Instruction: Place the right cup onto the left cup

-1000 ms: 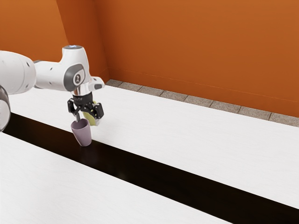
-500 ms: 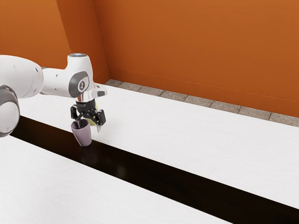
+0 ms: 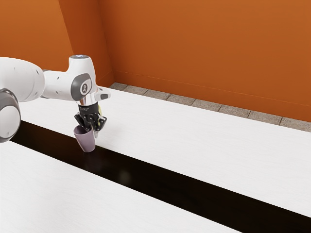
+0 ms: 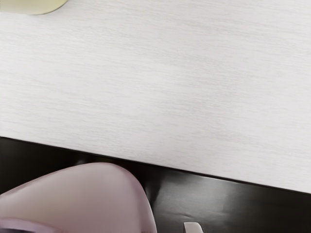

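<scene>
OK so your gripper (image 3: 92,131) is right down at the mouth of the purple cup (image 3: 86,141), but honestly I can't tell you whether it's pinching the cup's wall or not. That cup is standing on the dark strip (image 3: 160,177) that runs across your white tabletop (image 3: 204,145), mouth up, and it isn't on the other cup. Your yellow-green cup (image 4: 35,6) is over on the white part, well clear of the purple one, and in the exterior view it's mostly hidden behind the gripper. Your arm (image 3: 31,80) comes in from the exterior view's left, with an orange wall (image 3: 194,48) and some grey tiles (image 3: 181,99) past the table.
</scene>
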### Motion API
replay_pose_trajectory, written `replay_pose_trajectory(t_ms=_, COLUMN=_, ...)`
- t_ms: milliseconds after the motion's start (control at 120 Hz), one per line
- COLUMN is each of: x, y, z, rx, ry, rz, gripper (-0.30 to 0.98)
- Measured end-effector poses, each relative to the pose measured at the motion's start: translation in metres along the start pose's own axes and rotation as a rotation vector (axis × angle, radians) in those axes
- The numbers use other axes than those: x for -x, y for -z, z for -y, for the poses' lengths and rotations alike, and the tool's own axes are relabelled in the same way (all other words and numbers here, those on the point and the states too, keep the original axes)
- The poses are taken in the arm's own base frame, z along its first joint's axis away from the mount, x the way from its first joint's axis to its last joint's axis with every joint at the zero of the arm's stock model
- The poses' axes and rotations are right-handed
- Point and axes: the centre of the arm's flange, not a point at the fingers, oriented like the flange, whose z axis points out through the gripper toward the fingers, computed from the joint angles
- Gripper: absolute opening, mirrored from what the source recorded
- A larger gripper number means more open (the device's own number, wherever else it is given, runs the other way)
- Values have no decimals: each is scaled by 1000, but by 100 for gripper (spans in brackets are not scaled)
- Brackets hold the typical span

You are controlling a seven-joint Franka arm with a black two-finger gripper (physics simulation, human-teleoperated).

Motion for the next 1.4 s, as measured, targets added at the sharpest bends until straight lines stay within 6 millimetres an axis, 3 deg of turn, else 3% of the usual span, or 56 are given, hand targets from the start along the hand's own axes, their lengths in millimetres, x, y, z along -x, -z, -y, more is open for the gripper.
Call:
replay_pose_trajectory(t_ms=258, x=0, y=5, z=3, rx=4, ry=7, rz=-7, gripper=-6)
replay_pose_trajectory(t_ms=842, x=30, y=112, z=5, rx=13, ry=-1, rz=-61, gripper=-9)
replay_pose_trajectory(t_ms=1092, x=27, y=165, z=1, rx=8, ry=-16, rz=-88, gripper=-9)
replay_pose_trajectory(t_ms=1400, x=11, y=185, z=1, rx=-10, ry=-28, rz=-98, gripper=-9)
